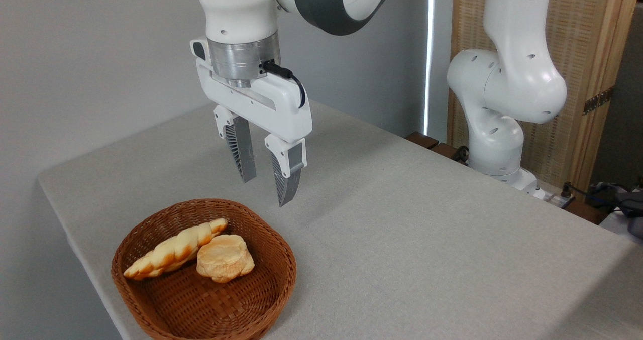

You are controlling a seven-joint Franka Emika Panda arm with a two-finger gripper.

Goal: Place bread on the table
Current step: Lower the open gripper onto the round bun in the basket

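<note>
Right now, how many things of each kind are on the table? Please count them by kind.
Bread pieces: 2, the round bun and the long twisted loaf, both in the basket
Baskets: 1, the wicker basket
Total: 3
The open gripper holds nothing.

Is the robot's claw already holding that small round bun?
No, the small round pale golden bun lies in the brown woven wicker basket, while the white two-finger gripper hangs open and empty above.

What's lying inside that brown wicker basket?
The brown woven wicker basket holds two breads touching each other: a small round pale golden bun and a longer twisted golden loaf. Most of the basket floor is bare and can be seen.
</note>
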